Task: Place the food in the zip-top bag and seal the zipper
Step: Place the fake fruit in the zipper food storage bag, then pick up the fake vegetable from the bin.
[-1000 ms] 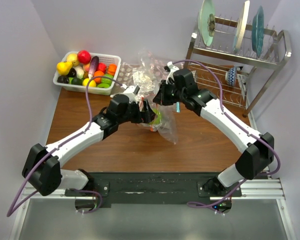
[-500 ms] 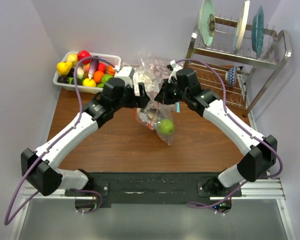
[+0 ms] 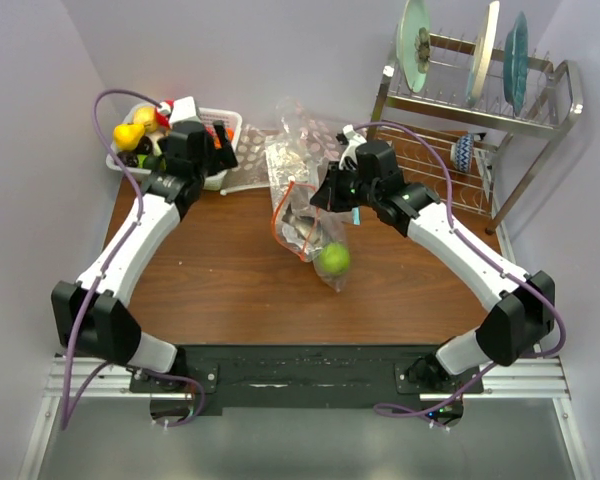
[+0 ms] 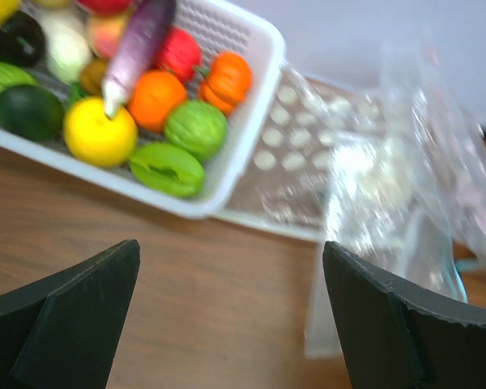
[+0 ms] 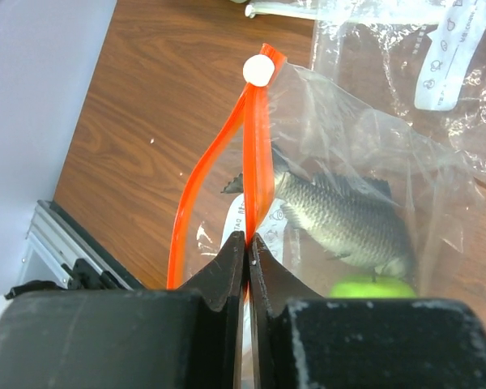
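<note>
The zip-top bag (image 3: pixel 305 228) lies mid-table with its mouth open. Its orange-red zipper (image 5: pixel 259 138) forms a loop with a white slider at the end. My right gripper (image 5: pixel 249 239) is shut on the zipper strip and also shows in the top view (image 3: pixel 326 196). Inside the bag are a green apple (image 3: pixel 332 260) and a grey toy fish (image 5: pixel 348 219). My left gripper (image 4: pixel 231 316) is open and empty, by the near right corner of the white basket (image 4: pixel 243 138). The basket holds food: a yellow fruit (image 4: pixel 100 134), an orange (image 4: pixel 155 99) and a purple eggplant (image 4: pixel 138 40).
More crumpled clear bags (image 3: pixel 302 140) lie behind the zip-top bag, beside the basket (image 3: pixel 230 120). A metal dish rack (image 3: pixel 500 120) with plates stands at the back right. Walls close in on the left and right.
My left gripper has left the bag and swung left to the basket. The green apple now lies in the bag. The right gripper has stayed holding the zipper.
</note>
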